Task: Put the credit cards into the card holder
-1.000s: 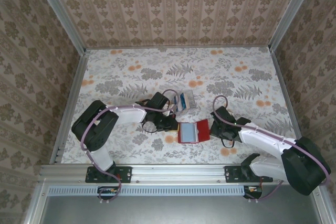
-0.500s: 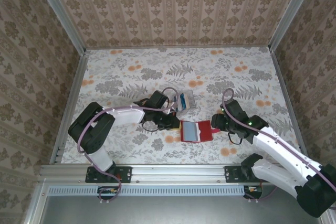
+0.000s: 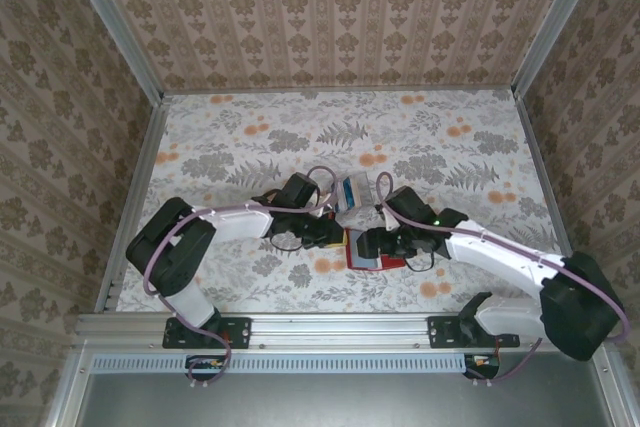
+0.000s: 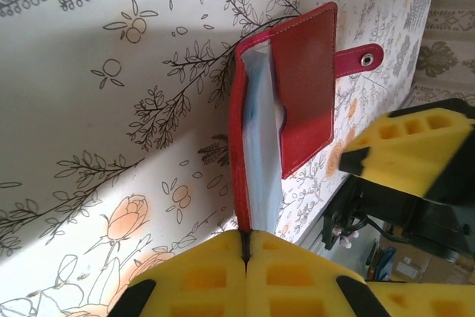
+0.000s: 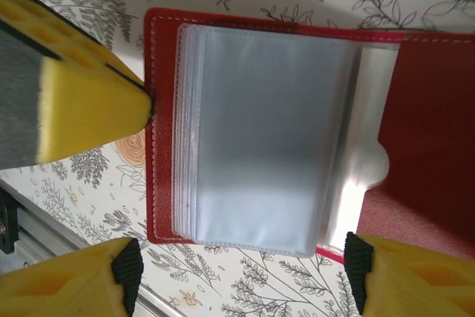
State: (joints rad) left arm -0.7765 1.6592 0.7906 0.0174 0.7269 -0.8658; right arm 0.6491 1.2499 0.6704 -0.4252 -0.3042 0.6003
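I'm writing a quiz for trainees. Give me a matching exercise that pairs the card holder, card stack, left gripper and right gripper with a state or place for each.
1 card holder
2 card stack
3 left gripper
4 right gripper

A open, above the holder
B shut on the holder's edge
C red, lying open
D on the table, beyond the holder

Pairs: 1-C, 2-D, 3-B, 4-A

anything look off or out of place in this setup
Nothing damaged or spilled. The card holder is only partly open: in the left wrist view its clasp-side cover lies flat while the left gripper holds the opposite edge up. Its clear pockets look empty, and the credit cards sit in a skewed pile just beyond it.
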